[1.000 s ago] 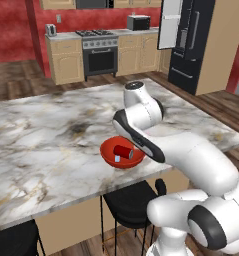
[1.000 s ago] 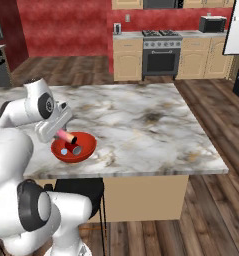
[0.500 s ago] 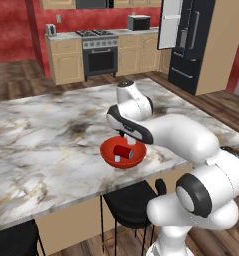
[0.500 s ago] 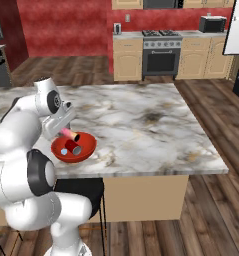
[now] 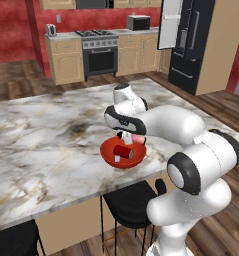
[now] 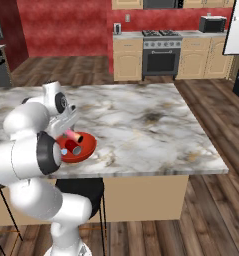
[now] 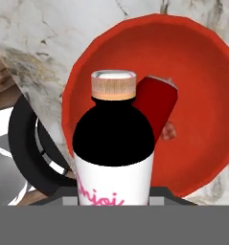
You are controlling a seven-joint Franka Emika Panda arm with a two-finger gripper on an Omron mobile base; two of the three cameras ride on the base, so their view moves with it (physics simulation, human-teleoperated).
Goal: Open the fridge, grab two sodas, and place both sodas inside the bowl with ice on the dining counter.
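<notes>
Near the front edge of the marble worktop (image 5: 46, 145) stands the red bowl (image 5: 122, 153), above a black stool (image 5: 130, 202) tucked under the overhang; a red can (image 5: 124, 151) lies on its side inside the bowl, with a small pale piece beside it that may be ice; the tool (image 5: 129, 137) hangs just over the bowl, pinching a slim bottle (image 7: 113, 143) with a dark upper body, a tan cap and a white label with pink lettering, its cap pointing up beside the can in the hand view; across the floor, against the far wall, stand wood cabinets with a stove (image 5: 98, 54) and a microwave (image 5: 138, 22); at the far right the black fridge (image 5: 197, 42) has one door (image 5: 170, 24) swung open.
</notes>
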